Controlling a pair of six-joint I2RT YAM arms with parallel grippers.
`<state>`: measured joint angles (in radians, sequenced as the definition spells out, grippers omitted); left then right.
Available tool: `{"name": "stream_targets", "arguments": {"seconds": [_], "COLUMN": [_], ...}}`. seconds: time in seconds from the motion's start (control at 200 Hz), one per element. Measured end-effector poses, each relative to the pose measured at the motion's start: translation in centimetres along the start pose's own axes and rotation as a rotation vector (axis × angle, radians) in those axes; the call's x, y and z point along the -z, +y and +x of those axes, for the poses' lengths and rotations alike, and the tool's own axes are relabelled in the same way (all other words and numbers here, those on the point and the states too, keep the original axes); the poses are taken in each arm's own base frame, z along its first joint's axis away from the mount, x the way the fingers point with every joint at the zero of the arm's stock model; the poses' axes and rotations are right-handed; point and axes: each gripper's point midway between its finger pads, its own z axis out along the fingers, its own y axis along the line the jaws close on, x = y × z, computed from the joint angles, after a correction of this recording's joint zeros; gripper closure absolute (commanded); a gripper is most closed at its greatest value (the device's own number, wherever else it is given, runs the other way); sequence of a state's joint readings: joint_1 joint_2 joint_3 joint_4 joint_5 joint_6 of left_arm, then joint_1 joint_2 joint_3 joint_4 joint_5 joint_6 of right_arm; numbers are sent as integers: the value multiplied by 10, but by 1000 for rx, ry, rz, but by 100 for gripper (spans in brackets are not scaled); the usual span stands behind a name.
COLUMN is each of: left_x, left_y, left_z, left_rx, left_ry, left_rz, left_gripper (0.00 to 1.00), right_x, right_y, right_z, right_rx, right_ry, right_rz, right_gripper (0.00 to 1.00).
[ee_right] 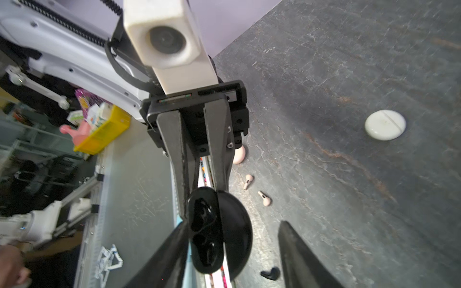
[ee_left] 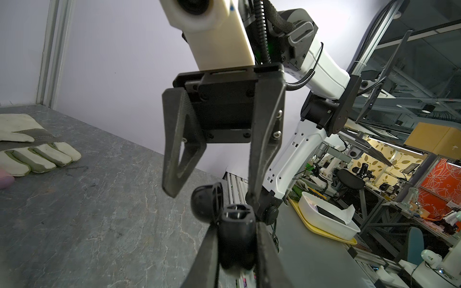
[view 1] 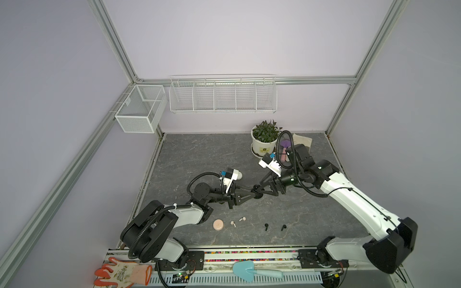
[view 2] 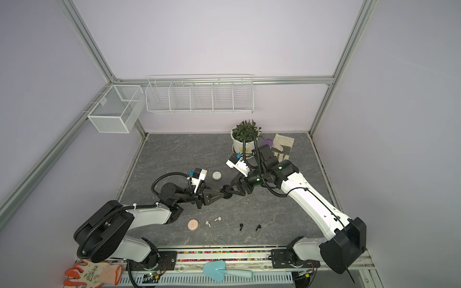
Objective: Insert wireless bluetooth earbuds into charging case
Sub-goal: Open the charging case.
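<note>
Enclosure: pale lilac walls in an aluminium frame, two white wire baskets (view 1: pixel 222 94) hung, one on the back wall and one on the left wall. Dark grey veined table (view 1: pixel 199 154). Item, black charging case (ee_right: pixel 212 232): held clear of the table near its middle, lid hinged back, two glossy sockets showing in the right wrist view. Left gripper (ee_left: pixel 237 225): jaws clamped on the body of the black charging case. Right gripper (ee_right: pixel 234 224): jaws spread apart to either side of the case, holding nothing; whether one jaw touches the case cannot be told. Item, pale pink earbuds (view 1: pixel 232 223): two, lying loose near the front edge of the table, left of centre, just beside a pink round case (view 1: pixel 218 224). Item, black earbuds (view 1: pixel 266 226): two, lying near the front edge at about its centre, a little apart from each other. Item, white round case (view 2: pixel 216 175): shut, flat on the table, between the middle and the back edge, just beside the left wrist camera in both top views. Potted plant (view 1: pixel 265 139) and a pale work glove (view 2: pixel 283 147): at the back edge, toward the right corner.
</note>
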<state>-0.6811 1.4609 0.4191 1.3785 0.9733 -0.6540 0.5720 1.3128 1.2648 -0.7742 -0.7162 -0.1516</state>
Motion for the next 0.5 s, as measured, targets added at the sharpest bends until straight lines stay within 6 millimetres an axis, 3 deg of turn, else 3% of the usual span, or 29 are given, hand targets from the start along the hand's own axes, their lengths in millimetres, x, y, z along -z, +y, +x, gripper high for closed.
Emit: {"name": "stream_targets", "arguments": {"seconds": [0.115, 0.32, 0.395, 0.5], "left_x": [0, 1, 2, 5], "left_y": [2, 3, 5, 8], "left_z": [-2, -13, -15, -15], "left_rx": [-22, -85, -94, -99], "left_ry": [-11, -51, -64, -80], "left_rz": [-12, -44, -62, -93], "left_gripper": [100, 100, 100, 100], "right_x": [16, 58, 71, 77], "right_y": [-4, -11, -18, -35], "right_z": [-6, 0, 13, 50], "right_rx": [10, -46, -98, -211], "right_ry": [-29, -86, -97, -70], "right_rz": [106, 353, 446, 565], "right_gripper": [18, 18, 19, 22]}}
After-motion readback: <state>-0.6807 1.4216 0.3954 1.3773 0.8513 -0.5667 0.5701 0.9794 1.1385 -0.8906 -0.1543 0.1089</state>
